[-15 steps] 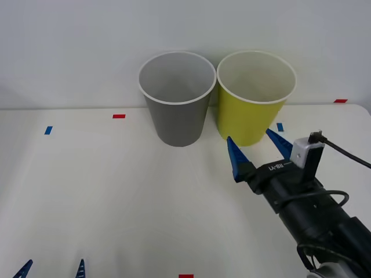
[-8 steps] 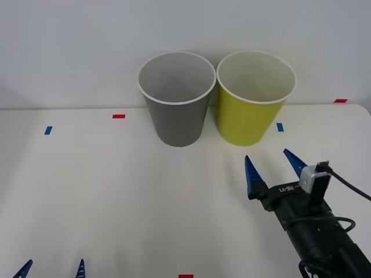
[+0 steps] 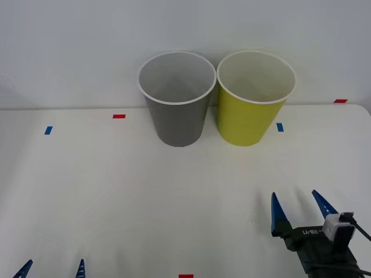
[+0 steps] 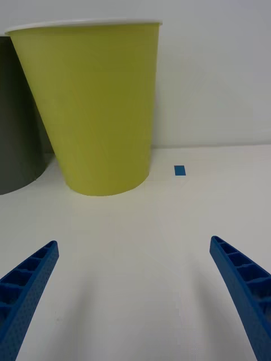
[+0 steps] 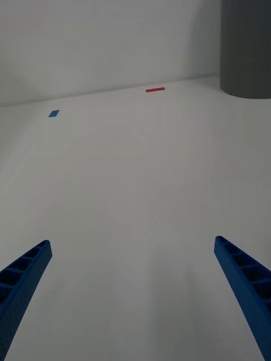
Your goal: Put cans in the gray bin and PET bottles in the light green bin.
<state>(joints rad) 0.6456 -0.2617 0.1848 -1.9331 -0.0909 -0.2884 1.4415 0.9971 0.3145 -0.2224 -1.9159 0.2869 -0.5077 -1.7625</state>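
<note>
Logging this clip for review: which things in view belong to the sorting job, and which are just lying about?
Part of the job:
- gray bin
- light green bin
- right tool, open, low near the table's front edge
- left tool, open, parked at the front edge

Just there:
- red tape marks
- blue tape marks
- white table

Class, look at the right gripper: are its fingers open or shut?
Open. The right gripper hovers low near the table's front edge, its two blue fingers spread wide apart with bare table between them, holding nothing.

Both the gray bin (image 3: pixel 177 101) and light green bin (image 3: pixel 255 99) look matt (smooth-walled).
</note>
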